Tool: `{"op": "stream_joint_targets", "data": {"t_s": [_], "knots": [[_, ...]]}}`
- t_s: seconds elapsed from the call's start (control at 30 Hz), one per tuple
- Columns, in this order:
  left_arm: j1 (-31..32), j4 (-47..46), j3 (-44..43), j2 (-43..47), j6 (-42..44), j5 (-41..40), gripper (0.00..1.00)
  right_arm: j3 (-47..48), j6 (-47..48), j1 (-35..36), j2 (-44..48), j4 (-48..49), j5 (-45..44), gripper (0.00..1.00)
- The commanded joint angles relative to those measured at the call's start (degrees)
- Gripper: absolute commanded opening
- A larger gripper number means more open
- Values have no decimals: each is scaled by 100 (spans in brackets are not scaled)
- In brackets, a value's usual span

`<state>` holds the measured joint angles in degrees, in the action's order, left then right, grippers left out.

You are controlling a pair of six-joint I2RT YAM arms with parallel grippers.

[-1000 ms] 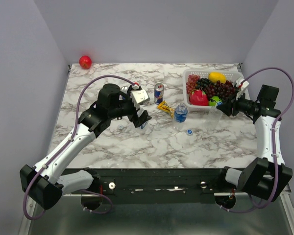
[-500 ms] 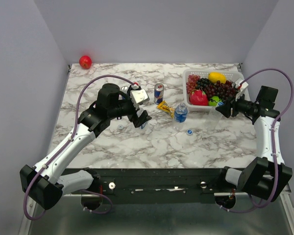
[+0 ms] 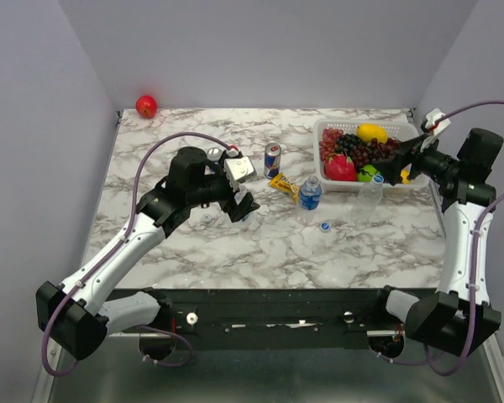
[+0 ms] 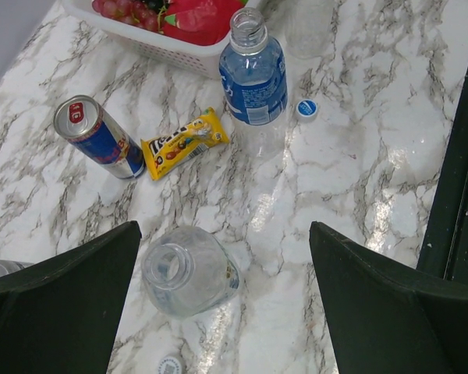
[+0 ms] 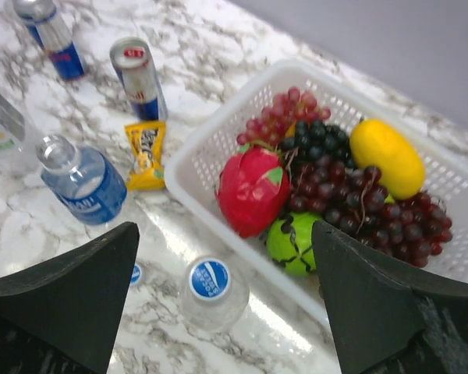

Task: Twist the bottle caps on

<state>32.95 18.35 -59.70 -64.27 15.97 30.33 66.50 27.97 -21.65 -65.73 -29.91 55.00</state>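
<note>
One capped bottle [image 5: 210,282] stood just in front of the fruit basket [image 5: 189,187], below my right gripper [image 3: 393,174], whose fingers were spread wide and held nothing. Two were left to do. The labelled bottle [image 4: 253,74] stood open-mouthed mid-table with a loose blue cap [image 4: 306,108] near it. The clear bottle [image 4: 189,269] stood uncapped under my left gripper [image 3: 240,206], a whitish cap [image 4: 169,365] just beside it. I judged it about a third done (no more). My left arm reached high over the table, fingers wide and empty; my right hung high by the basket's near corner.
</note>
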Motion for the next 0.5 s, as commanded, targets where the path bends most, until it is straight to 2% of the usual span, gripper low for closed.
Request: {"op": "stream_joint_targets", "data": {"t_s": [0.0, 0.03, 0.23, 0.33, 0.47], "knots": [[-60, -174, 169, 169, -146, 34, 99, 136, -1222, 423, 210, 591, 555, 97], [-69, -174, 187, 169, -138, 70, 99, 48, -1223, 825, 219, 609, 538, 96], [-157, -174, 240, 283, -182, 254, 99, -374, -934, 2118, 123, 741, 47, 92], [-289, -139, 266, 354, -243, 342, 99, -498, -951, 2471, -114, 1057, -227, 91], [-500, -86, 327, 476, -287, 386, 99, -340, -679, 2727, -440, 883, -288, 91]]}}
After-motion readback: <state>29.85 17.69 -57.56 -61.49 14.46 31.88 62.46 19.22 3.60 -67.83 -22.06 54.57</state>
